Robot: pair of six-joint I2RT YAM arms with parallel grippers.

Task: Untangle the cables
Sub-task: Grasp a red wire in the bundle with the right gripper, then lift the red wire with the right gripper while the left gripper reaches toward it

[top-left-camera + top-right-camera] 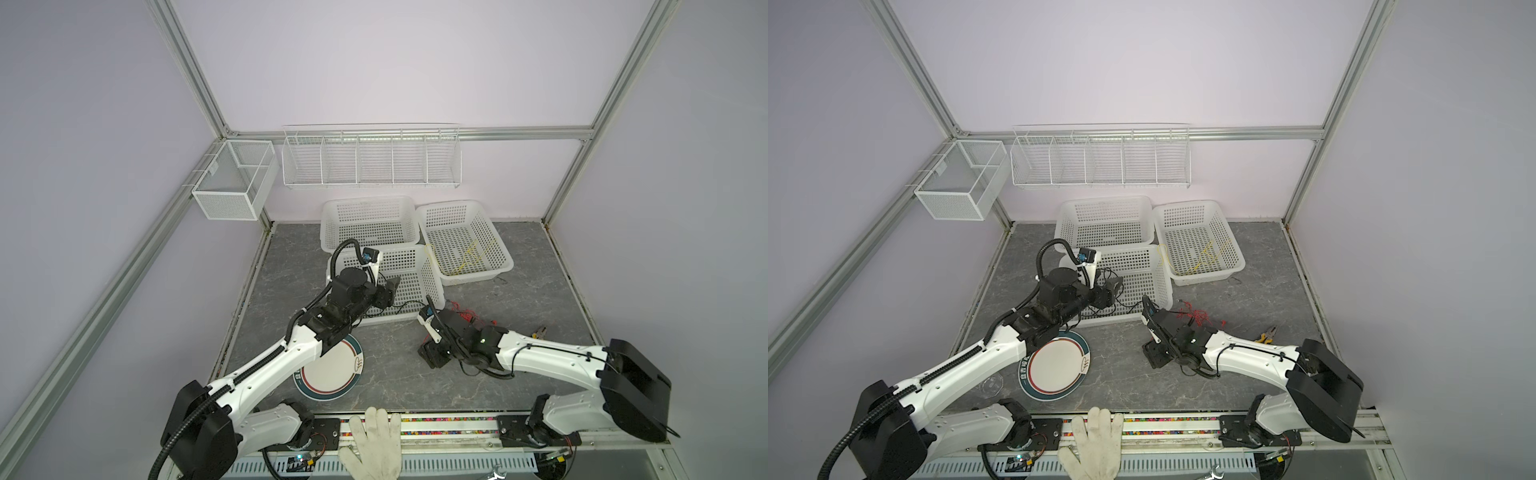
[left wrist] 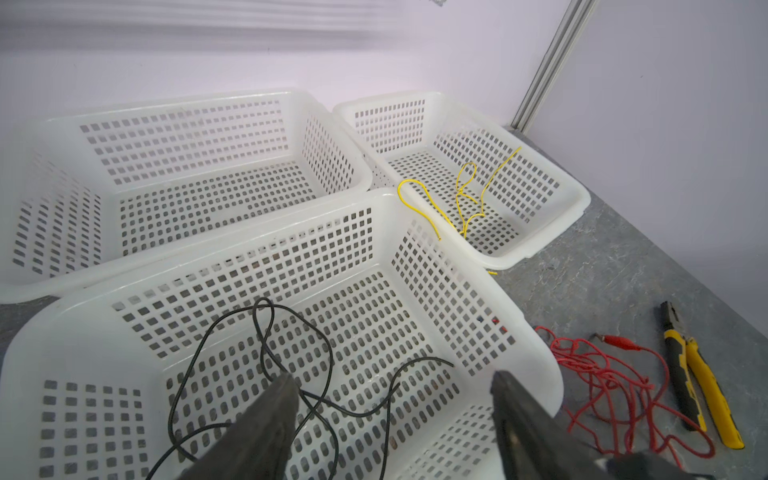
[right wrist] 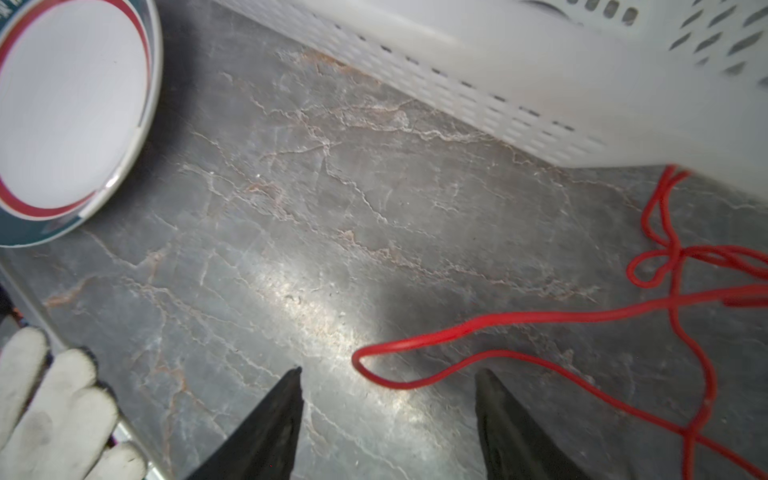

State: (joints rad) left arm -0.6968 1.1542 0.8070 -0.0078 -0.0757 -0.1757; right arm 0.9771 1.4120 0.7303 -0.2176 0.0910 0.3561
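Observation:
A thin black cable [image 2: 328,374] lies in loose loops on the floor of the nearest white basket [image 2: 536,353]. My left gripper [image 2: 392,376] hangs open over it with nothing between its fingers. A yellow cable [image 2: 461,195] rests in the right-hand basket [image 2: 577,195], one loop draped over its rim. A tangled red cable [image 3: 540,320] lies on the grey table beside the near basket, seen in both top views [image 1: 465,313] [image 1: 1196,316]. My right gripper [image 3: 390,370] is open low over the table. A red loop lies just ahead of its fingertips, not gripped.
Yellow-handled pliers [image 2: 685,374] lie right of the red cable. A round plate [image 1: 332,370] sits under my left forearm. A third white basket [image 1: 370,220] stands at the back. A white glove [image 1: 374,444] rests on the front rail. Wire racks [image 1: 370,158] hang on the wall.

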